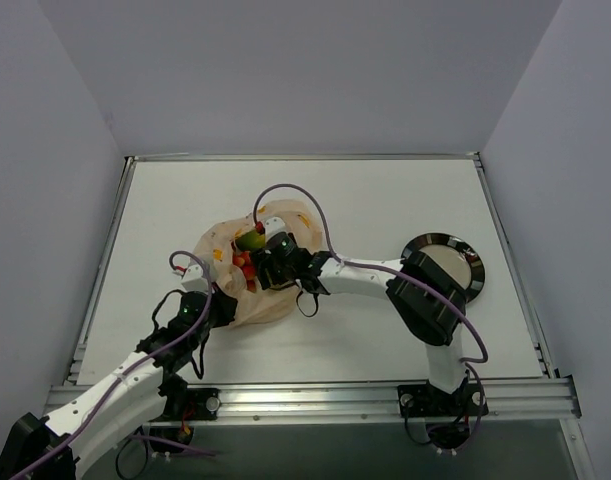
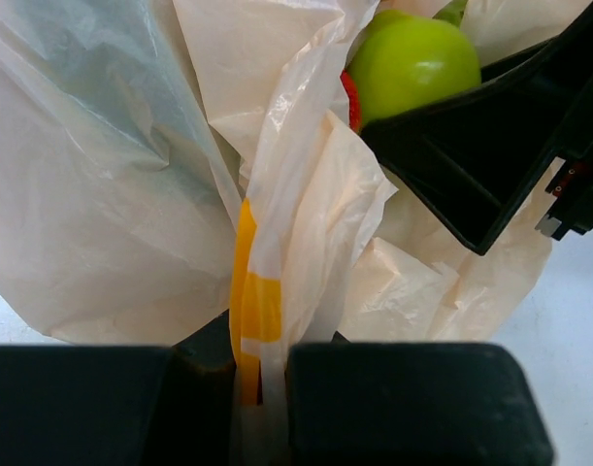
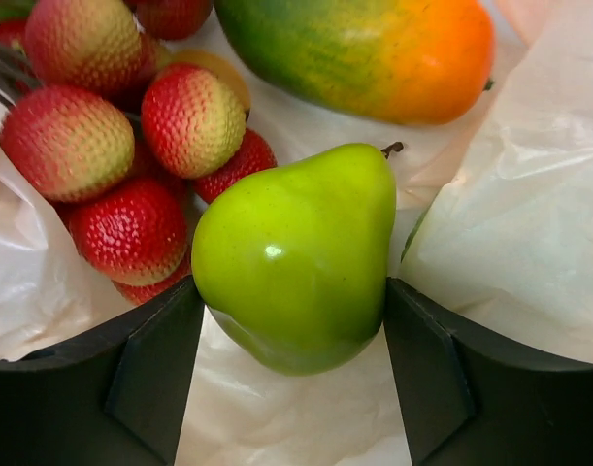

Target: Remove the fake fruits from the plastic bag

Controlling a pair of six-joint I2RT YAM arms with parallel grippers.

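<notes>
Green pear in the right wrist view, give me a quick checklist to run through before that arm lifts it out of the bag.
1. Green pear sits between the right end effector fingers, both touching its sides: ok.
2. Left end effector is shut on the plastic bag, pinning it: ok.
3. Bag mouth is open above the fruit in the top view: ok.
4. Mango lies apart from the pear: ok.
5. Red fruits are free of the pear, so they will not drag along: cannot tell, they sit right against its left side.
</notes>
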